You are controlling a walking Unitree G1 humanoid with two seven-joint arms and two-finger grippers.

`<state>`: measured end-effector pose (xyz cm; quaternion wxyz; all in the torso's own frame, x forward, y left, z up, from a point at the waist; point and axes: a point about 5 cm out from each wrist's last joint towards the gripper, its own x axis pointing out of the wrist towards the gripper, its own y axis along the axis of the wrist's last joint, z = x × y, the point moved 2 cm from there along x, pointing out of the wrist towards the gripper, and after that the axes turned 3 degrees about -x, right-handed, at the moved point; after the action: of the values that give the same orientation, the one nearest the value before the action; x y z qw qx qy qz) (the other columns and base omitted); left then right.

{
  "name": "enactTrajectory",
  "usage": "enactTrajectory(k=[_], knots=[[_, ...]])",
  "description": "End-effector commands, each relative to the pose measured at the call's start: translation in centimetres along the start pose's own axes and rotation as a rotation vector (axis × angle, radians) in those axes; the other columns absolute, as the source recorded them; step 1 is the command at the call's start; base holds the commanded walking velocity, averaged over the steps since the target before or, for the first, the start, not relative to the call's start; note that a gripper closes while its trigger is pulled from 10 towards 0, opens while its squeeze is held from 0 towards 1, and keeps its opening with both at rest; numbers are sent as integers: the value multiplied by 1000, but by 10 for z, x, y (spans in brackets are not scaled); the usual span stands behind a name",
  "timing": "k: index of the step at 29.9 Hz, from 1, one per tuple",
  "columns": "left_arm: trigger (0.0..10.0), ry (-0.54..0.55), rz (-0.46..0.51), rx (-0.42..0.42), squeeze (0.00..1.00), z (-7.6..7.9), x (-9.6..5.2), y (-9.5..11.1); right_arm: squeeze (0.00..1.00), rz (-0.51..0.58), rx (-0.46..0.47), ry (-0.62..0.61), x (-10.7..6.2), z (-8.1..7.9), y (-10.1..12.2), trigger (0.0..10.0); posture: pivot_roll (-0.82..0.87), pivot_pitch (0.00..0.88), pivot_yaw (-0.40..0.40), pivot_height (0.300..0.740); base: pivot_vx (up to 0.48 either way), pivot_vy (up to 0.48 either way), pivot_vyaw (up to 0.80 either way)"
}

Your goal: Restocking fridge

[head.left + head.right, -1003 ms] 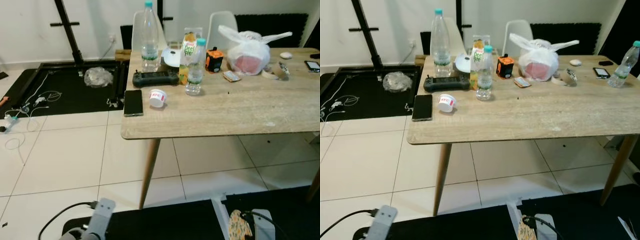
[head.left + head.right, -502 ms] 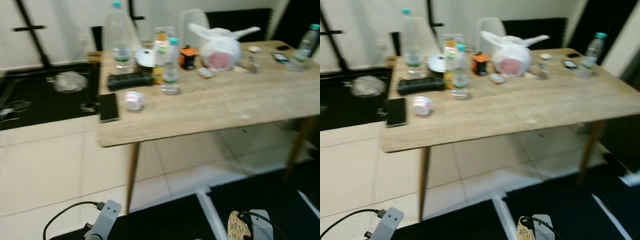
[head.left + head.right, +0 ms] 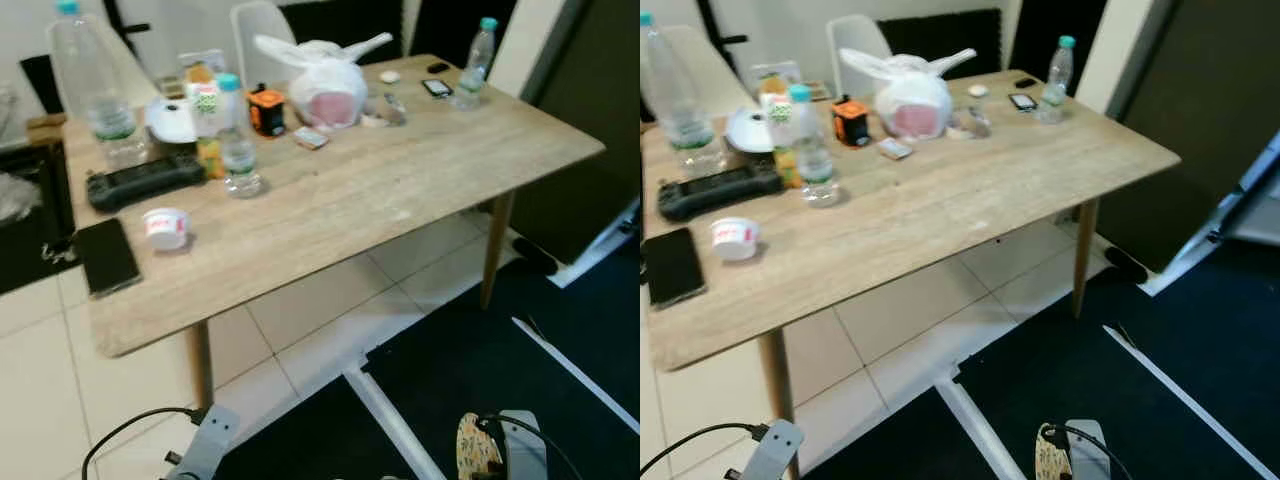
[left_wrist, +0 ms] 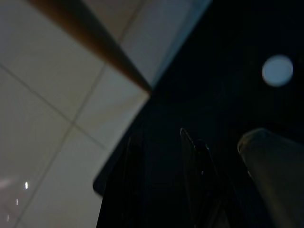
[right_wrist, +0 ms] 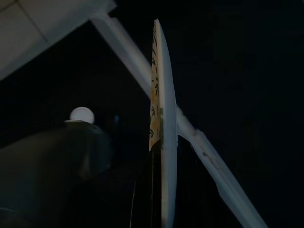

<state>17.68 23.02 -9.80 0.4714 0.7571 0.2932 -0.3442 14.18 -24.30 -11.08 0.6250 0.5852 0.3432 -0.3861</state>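
Your right gripper (image 5: pixel 159 190) hangs low over the black floor mat (image 3: pixel 560 350), clenched on a thin flat plate with an orange-patterned face (image 5: pixel 161 118), seen edge-on. Your left gripper (image 4: pixel 161 185) hangs idle near a table leg; fingers dark, can't tell if they're apart or closed. Ahead, the light wooden table (image 3: pixel 400 190) carries a white knotted plastic bag (image 3: pixel 322 85), a large clear water bottle (image 3: pixel 90 85), a small water bottle with teal cap (image 3: pixel 238 140), another small bottle (image 3: pixel 474 62) at the far corner, a black phone (image 3: pixel 103 255), a black handheld controller (image 3: pixel 140 180) and a small white cup with red logo (image 3: pixel 165 226).
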Motion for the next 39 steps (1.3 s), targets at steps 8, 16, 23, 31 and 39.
enactTrajectory(k=[8, 16, 23, 31, 39], knots=[[10000, 1, -55, 8, 0, 0, -4, -18, 0, 5, 16, -7, 0, 0, -3, 10000, 43, 28, -48, 740, 0, 0, -756], [10000, 3, -64, 14, 0, 0, -4, -20, 0, 9, 18, -4, 0, -1, -1, 10000, 47, 28, -49, 740, 0, 0, -756], [10000, 5, -65, 15, 0, -1, -4, -21, 0, 8, 17, -4, 0, -1, -1, 10000, 48, 29, -50, 740, 0, 0, -756], [10000, 6, -63, 17, 0, -1, -4, -21, 0, 7, 16, -2, 0, -2, -1, 10000, 49, 27, -50, 740, 0, 0, -756], [10000, 8, -62, 21, 0, -2, -4, -20, 0, 11, 17, -3, 0, -2, 0, 10000, 49, 21, -47, 740, 0, 0, -756]])
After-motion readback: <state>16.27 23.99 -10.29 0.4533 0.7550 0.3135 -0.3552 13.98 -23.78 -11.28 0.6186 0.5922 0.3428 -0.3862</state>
